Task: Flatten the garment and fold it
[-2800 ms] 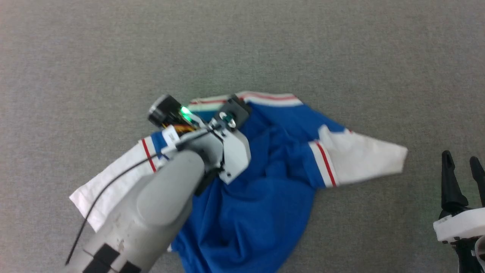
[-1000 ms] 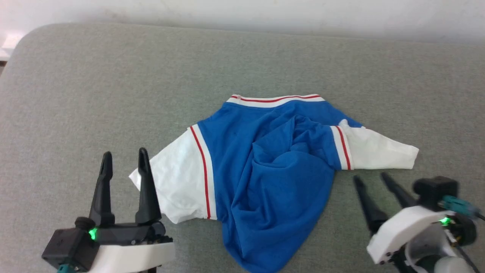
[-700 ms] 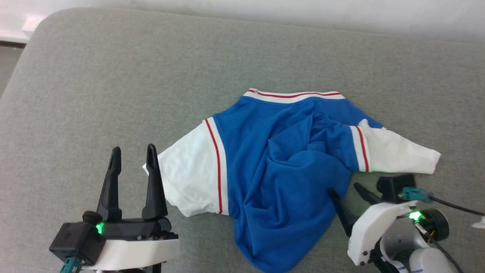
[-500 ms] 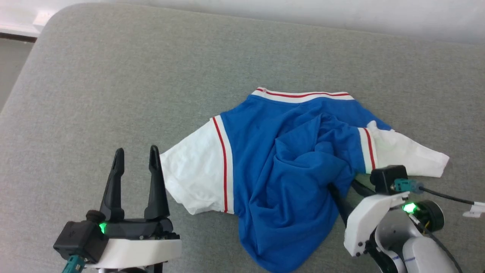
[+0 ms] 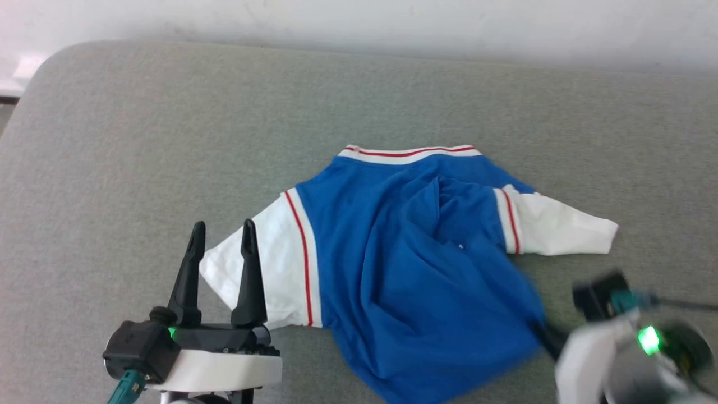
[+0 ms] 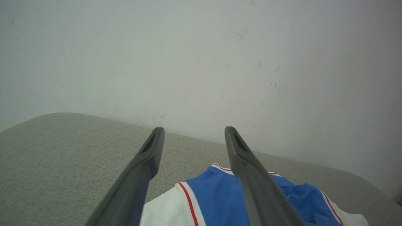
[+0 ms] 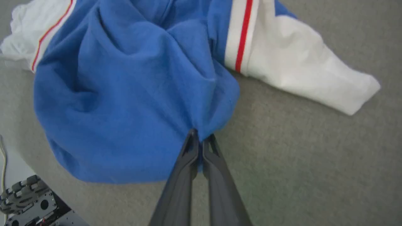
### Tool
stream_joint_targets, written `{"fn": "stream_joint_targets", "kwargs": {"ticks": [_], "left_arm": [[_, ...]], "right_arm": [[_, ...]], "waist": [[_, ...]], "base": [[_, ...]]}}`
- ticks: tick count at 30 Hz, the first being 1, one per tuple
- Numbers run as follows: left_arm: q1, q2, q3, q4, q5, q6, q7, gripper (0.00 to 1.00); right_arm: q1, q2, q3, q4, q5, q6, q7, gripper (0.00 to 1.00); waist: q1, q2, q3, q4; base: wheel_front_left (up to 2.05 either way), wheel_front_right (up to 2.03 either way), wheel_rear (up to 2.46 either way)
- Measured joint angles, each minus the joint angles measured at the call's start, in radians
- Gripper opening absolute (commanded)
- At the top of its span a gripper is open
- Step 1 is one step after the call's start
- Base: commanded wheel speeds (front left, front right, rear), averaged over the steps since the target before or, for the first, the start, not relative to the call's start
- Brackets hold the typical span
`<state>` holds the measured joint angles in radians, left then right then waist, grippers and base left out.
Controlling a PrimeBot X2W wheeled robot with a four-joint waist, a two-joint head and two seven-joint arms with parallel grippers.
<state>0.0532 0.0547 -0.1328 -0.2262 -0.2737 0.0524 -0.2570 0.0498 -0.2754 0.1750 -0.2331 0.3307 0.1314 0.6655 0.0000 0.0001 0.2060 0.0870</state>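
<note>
Right hand (image 7: 200,139): garment (image 7: 125,94) edge pinched thinly | left hand (image 5: 223,227): spread, idle | risk: fabric may be lost or bunched if tugged unanchored.

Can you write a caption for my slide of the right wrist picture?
Right gripper, jaws shut, pinching the crumpled royal-blue T-shirt with white sleeves on grey fabric.

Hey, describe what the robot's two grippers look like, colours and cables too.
The left gripper and right gripper each have two long tapering black fingers on a white housing with a green light. A black block with a teal connector sits beside each; a thin dark cable leaves the right one.
</note>
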Motion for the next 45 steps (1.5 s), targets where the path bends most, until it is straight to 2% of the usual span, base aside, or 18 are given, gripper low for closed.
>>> {"fn": "stream_joint_targets", "kwargs": {"ticks": [4, 5, 7, 11, 12, 13, 14, 18, 22, 25, 28, 32, 39, 40, 41, 42, 43, 45], "left_arm": [[0.0, -0.001, -0.006, 0.009, 0.0, 0.0, 0.0, 1.0], [0.0, -0.001, -0.006, 0.009, 0.0, 0.0, 0.0, 1.0], [0.001, -0.002, -0.007, 0.012, -0.002, 0.0, 0.0, 1.0], [0.001, -0.002, -0.011, 0.018, -0.007, 0.0, 0.0, 1.0], [0.001, -0.002, -0.012, 0.019, -0.007, 0.0, 0.0, 1.0], [0.001, -0.002, -0.012, 0.021, -0.007, 0.0, 0.0, 1.0], [0.001, -0.002, -0.012, 0.022, -0.007, 0.0, 0.0, 1.0], [0.001, -0.002, -0.009, 0.025, -0.006, -0.008, 0.0, 1.0], [0.001, -0.002, -0.003, 0.026, -0.006, -0.008, 0.0, 1.0], [0.0, -0.002, -0.004, 0.026, -0.007, -0.008, 0.0, 1.0], [-0.001, -0.002, -0.011, 0.026, -0.01, -0.007, 0.0, 1.0], [-0.023, -0.002, -0.027, 0.029, -0.021, -0.007, 0.0, 1.0], [-0.045, -0.002, -0.038, 0.038, -0.034, 0.002, 0.0, 1.0], [-0.045, -0.002, -0.038, 0.039, -0.035, 0.002, 0.0, 1.0], [-0.045, -0.002, -0.037, 0.04, -0.035, 0.002, 0.0, 1.0], [-0.045, -0.002, -0.035, 0.04, -0.035, 0.003, 0.0, 1.0], [-0.045, -0.002, -0.034, 0.039, -0.035, 0.004, 0.0, 1.0], [-0.044, -0.002, -0.027, 0.039, -0.035, 0.01, 0.0, 1.0]], "right_arm": [[0.218, -0.114, 0.0, -0.123, 0.087, 0.0, 0.195, 0.0], [0.218, -0.114, 0.0, -0.123, 0.087, 0.0, 0.195, 0.0], [0.317, -0.133, -0.027, -0.147, 0.112, 0.0, 0.269, 0.0], [0.461, -0.162, -0.068, -0.138, 0.089, 0.0, 0.39, 0.0], [0.477, -0.158, -0.075, -0.137, 0.08, 0.0, 0.395, 0.12], [0.481, -0.147, -0.082, -0.137, 0.07, 0.0, 0.385, 0.47], [0.478, -0.135, -0.085, -0.141, 0.058, 0.0, 0.364, 1.0], [0.409, -0.089, -0.082, -0.156, 0.027, 0.0, 0.22, 1.0], [0.252, -0.022, -0.112, -0.201, -0.009, 0.0, 0.038, 1.0], [0.121, 0.008, -0.128, -0.21, -0.077, 0.0, -0.05, 1.0], [0.021, 0.03, -0.086, -0.173, -0.124, 0.0, -0.065, 1.0], [-0.075, 0.048, -0.012, -0.07, -0.157, 0.0, -0.026, 1.0], [-0.178, 0.062, 0.041, 0.109, -0.222, 0.0, 0.012, 1.0], [-0.182, 0.062, 0.044, 0.127, -0.229, 0.0, 0.015, 0.6], [-0.187, 0.064, 0.045, 0.141, -0.23, 0.0, 0.016, 0.36], [-0.19, 0.065, 0.045, 0.149, -0.233, 0.0, 0.016, 0.05], [-0.192, 0.065, 0.046, 0.153, -0.237, 0.0, 0.011, 0.0], [-0.197, 0.067, 0.04, 0.158, -0.239, 0.0, 0.006, 0.0]], "waist": [[0.0, 0.0, -0.01, -0.022], [0.0, 0.0, -0.01, -0.022], [0.0, 0.0, -0.011, -0.031], [-0.0001, 0.0, -0.008, -0.037], [-0.0001, 0.0, -0.007, -0.038], [-0.0001, 0.0, -0.007, -0.038], [0.0, 0.0, -0.007, -0.039], [0.0, 0.0, -0.005, -0.041], [0.0, 0.0, -0.003, -0.042], [0.0, 0.0, 0.002, -0.041], [0.0, 0.0, 0.01, -0.037], [0.0001, 0.0, 0.022, -0.021], [0.0001, 0.0, 0.046, 0.022], [0.0001, -0.0001, 0.05, 0.029], [0.0002, 0.0, 0.053, 0.035], [0.0001, 0.0, 0.056, 0.039], [0.0001, -0.0001, 0.059, 0.042], [0.0002, 0.0, 0.064, 0.042]], "base": [[0.0, 0.0, 0.0], [0.0, 0.0, 0.0], [0.0, 0.0, 0.0], [0.0, 0.0, 0.0], [0.0, 0.0, 0.0], [0.0, 0.0, 0.0], [0.0, 0.0, 0.0], [0.0, 0.0, 0.0], [0.0, 0.0, 0.0], [0.0, 0.0, 0.0], [0.0, 0.0, 0.0], [0.0, 0.0, 0.0], [0.0, 0.0, 0.0], [0.0, 0.0, 0.0], [0.0, 0.0, 0.0], [0.0, 0.0, 0.0], [0.0, 0.0, 0.0], [0.0, 0.0, 0.0]]}}
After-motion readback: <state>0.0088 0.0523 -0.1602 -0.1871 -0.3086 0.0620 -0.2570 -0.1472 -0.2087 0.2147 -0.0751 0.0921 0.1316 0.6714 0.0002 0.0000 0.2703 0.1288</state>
